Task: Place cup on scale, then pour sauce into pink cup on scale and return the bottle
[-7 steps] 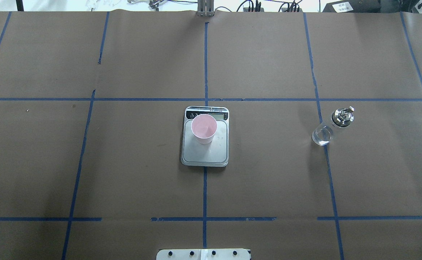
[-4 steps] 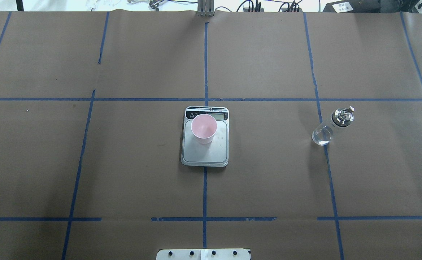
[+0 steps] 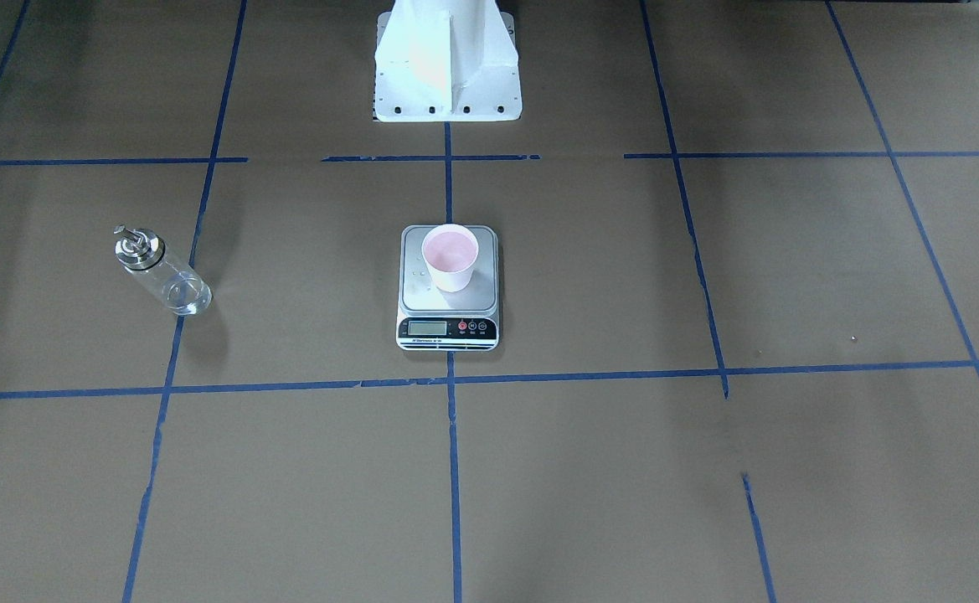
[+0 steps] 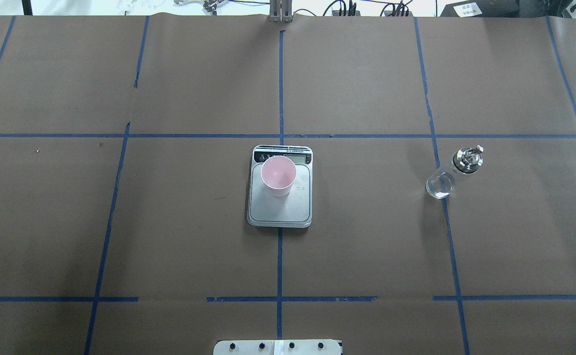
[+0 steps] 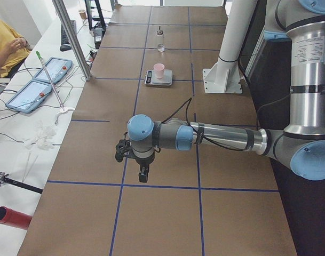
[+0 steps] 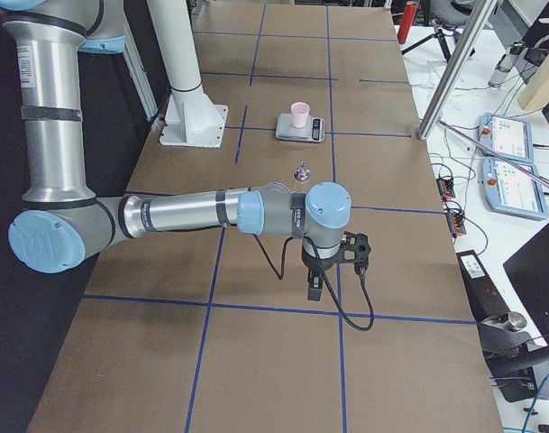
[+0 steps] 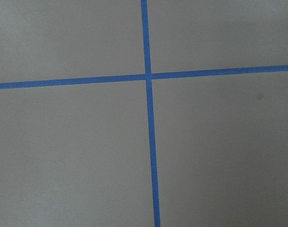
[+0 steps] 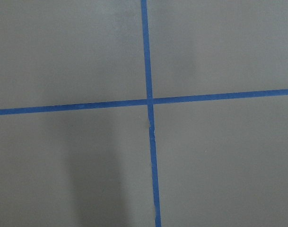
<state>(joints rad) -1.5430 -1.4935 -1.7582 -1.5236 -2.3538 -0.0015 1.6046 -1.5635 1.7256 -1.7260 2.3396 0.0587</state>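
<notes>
Brown table (image 4: 366, 236), blue tape grid (image 4: 279, 246); person in yellow (image 5: 3, 38) beside.

Soft, even overhead light covers the brown desk (image 4: 366, 236), leaving only faint, short shadows beside the bottle (image 3: 167, 280) and the scale (image 3: 447, 303). Metal glints atop the bottle. Beyond the desk's far edge the overhead view burns out white. Wrist views are flat and slightly soft; a dim band darkens the right one.
</notes>
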